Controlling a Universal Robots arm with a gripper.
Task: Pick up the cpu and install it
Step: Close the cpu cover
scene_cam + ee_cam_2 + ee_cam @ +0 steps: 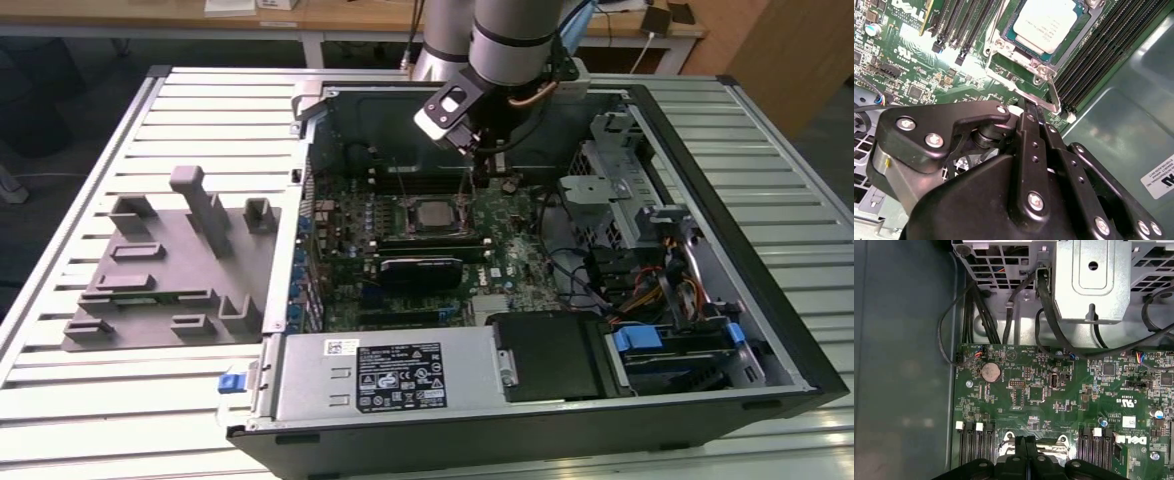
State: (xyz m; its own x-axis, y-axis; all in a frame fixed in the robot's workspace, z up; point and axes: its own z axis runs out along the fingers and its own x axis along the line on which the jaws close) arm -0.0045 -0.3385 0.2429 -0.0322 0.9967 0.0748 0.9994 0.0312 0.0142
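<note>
One open computer case (785, 330) lies on a slatted table (94, 400), with a grey fixture block (160, 270) beside it at the exterior view's left. Inside the case sit a green motherboard (350, 250), a silver power supply (380, 372) along the near wall and a drive cage (674, 345) with coloured cables. The cpu (1046, 25) lies flat in its socket (1019, 70) on the motherboard, silver top up, inside the metal frame. The gripper (1030, 106) hangs inside the case just beside the socket's frame, its two black fingers pressed together with nothing between them.
</note>
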